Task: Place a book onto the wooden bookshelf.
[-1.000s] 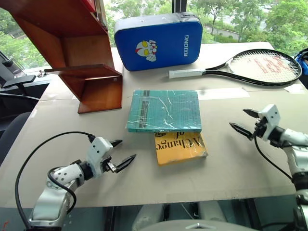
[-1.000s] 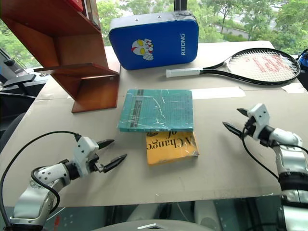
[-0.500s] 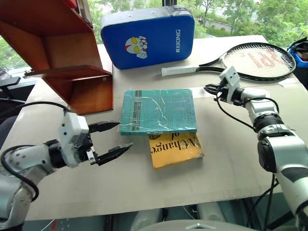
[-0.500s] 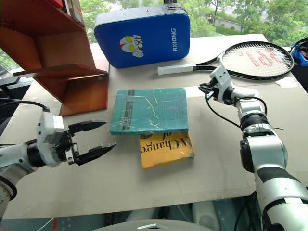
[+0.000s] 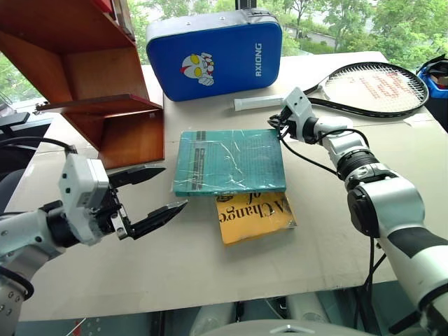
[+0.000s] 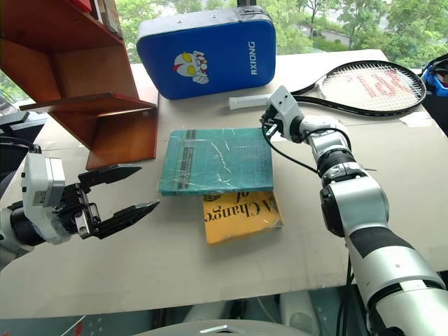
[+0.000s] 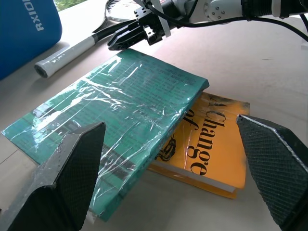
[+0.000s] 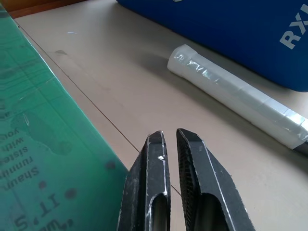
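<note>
The teal-green book (image 5: 229, 162) in clear plastic wrap lies flat in the middle of the table, its near edge resting on a yellow-orange book (image 5: 255, 215). My right gripper (image 5: 274, 124) is shut with nothing between its fingers (image 8: 154, 159). Its tips hover just off the book's far right corner, over bare table. My left gripper (image 5: 175, 186) is open and held above the table to the left of the book, pointing at it; nothing is in it. The wooden bookshelf (image 5: 105, 77) stands at the far left of the table.
A blue padded case (image 5: 213, 52) with a cartoon face stands behind the book. A tennis racket (image 5: 371, 87) lies at the far right, its white handle (image 8: 236, 96) close behind my right gripper. Bare table lies to the front left and right of the books.
My right gripper has shut and swung left and forward, from the table's right side to the book's far right corner. My left gripper has risen off the table, still open.
</note>
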Motion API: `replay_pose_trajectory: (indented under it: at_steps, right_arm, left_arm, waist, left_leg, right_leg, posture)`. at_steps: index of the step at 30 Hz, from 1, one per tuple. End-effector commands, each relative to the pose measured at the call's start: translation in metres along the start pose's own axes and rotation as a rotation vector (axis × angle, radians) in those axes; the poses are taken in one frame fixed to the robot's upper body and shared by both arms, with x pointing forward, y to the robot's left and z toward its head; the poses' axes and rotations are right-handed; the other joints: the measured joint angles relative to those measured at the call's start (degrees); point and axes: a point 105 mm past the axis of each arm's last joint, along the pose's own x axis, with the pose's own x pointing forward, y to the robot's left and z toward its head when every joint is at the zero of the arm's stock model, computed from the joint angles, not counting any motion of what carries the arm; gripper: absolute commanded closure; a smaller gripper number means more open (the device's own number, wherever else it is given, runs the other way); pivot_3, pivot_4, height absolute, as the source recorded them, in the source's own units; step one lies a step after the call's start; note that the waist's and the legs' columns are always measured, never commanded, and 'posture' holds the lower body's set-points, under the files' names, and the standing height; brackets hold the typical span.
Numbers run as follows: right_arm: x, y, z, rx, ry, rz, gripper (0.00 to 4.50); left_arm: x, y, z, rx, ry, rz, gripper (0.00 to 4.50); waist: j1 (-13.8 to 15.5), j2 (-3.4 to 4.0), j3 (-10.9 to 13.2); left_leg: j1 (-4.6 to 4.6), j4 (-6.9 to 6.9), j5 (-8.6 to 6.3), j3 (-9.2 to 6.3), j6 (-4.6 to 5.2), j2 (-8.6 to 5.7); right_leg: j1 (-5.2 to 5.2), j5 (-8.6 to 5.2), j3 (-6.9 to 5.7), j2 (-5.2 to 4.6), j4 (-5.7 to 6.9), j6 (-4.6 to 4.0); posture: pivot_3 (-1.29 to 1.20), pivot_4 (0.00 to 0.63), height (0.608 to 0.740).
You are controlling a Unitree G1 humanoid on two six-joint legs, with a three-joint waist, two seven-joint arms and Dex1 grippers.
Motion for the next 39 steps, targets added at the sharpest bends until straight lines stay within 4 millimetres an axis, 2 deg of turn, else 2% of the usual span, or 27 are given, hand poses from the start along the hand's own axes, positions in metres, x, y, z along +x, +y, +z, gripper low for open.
replay_pose_trajectory:
  at_steps: [1,7,19,24,31,39]
  right_arm:
    - [0.004,-0.004,0.019,-0.100,-0.004,-0.021,4.30]
    - [0.003,0.000,0.019,-0.128,0.023,0.041,4.30]
    - [-0.010,0.032,0.005,-0.124,0.080,0.389,4.30]
    - [-0.020,0.041,0.000,-0.117,0.099,0.512,4.30]
    - [-0.027,0.054,-0.005,-0.096,0.090,0.625,4.30]
    - [-0.032,0.062,-0.007,-0.078,0.067,0.685,4.30]
  left_arm:
    - [-0.001,-0.003,0.007,0.035,-0.017,0.005,0.00]
    - [-0.002,-0.005,0.005,0.023,-0.012,-0.002,0.00]
    - [-0.005,-0.005,-0.014,0.007,0.088,-0.026,0.00]
    - [-0.016,0.002,-0.023,0.011,0.166,-0.008,0.00]
    - [-0.028,0.007,-0.035,0.003,0.249,0.011,0.00]
    - [-0.027,0.004,-0.052,-0.055,0.278,0.017,0.00]
  waist:
    - [-0.04,0.00,0.00]
    - [-0.08,0.00,0.00]
    - [-1.00,0.00,-0.01]
    - [-1.20,0.02,0.00]
    - [-1.24,0.03,0.01]
    - [-1.10,0.04,0.01]
  left_leg:
    - [0.00,0.00,0.00,0.00,0.00,0.00]
    - [0.01,0.01,0.01,0.01,-0.02,0.00]
    - [0.02,0.04,0.00,0.00,-0.02,0.00]
    - [0.01,0.04,0.00,0.01,-0.02,0.00]
    - [0.03,0.04,0.00,0.00,-0.03,0.00]
    - [0.02,0.06,0.00,-0.01,-0.03,0.00]
  right_leg:
    - [0.00,0.00,0.00,0.01,0.01,0.00]
    - [0.00,0.00,0.01,0.01,0.04,-0.01]
    - [0.01,0.01,0.02,0.00,0.09,-0.01]
    - [0.00,0.00,0.03,0.00,0.09,-0.01]
    - [0.00,0.00,0.04,0.00,0.13,-0.01]
    - [0.00,0.01,0.03,-0.01,0.15,-0.01]
  posture:
    - [0.00,0.150,0.740]
    - [0.00,0.150,0.740]
    - [0.00,0.150,0.740]
    - [0.00,0.150,0.740]
    - [0.00,0.150,0.740]
    - [0.00,0.150,0.740]
